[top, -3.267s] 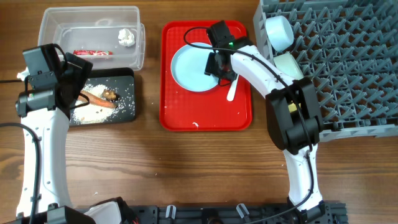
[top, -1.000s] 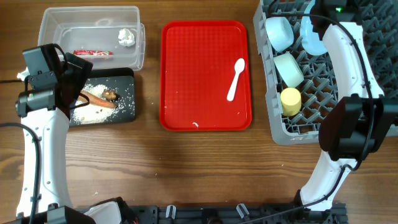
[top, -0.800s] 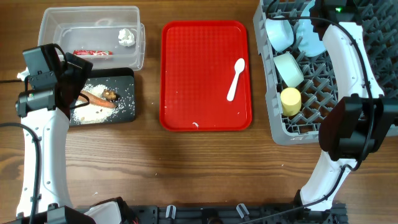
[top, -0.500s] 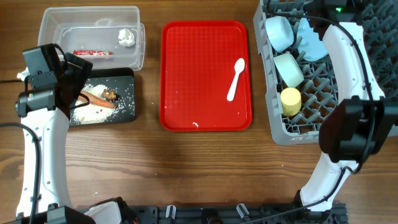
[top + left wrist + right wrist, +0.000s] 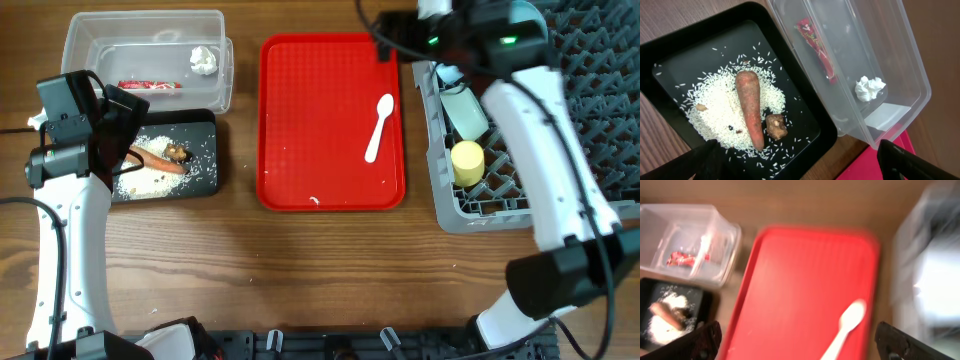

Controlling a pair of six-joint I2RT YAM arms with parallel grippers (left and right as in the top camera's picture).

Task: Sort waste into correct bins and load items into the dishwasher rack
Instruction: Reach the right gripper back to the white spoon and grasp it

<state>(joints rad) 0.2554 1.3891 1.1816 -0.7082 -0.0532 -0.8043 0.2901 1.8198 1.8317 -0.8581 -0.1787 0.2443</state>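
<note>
A white spoon (image 5: 378, 127) (image 5: 845, 325) lies on the red tray (image 5: 300, 150), right of its middle. My right gripper (image 5: 385, 30) (image 5: 800, 345) hangs open and empty over the tray's far right corner, above the spoon. The grey dishwasher rack (image 5: 590, 110) holds a yellow cup (image 5: 466, 162) and a pale bowl (image 5: 465, 108); my right arm hides its back-left corner. My left gripper (image 5: 118, 120) (image 5: 800, 165) stays open and empty above the black tray (image 5: 685, 55), which holds carrot (image 5: 751, 107), brown lump (image 5: 775, 125) and rice (image 5: 715, 112).
The clear tub (image 5: 100, 40) at the back left holds a red-and-white wrapper (image 5: 817, 47) and a crumpled tissue (image 5: 870, 87). A small white speck lies near the red tray's front edge. Bare wooden table runs along the front.
My right gripper opened, leaving the light blue plate in the rack, then swung left from the rack to the red tray's far right corner. The left arm has not moved.
</note>
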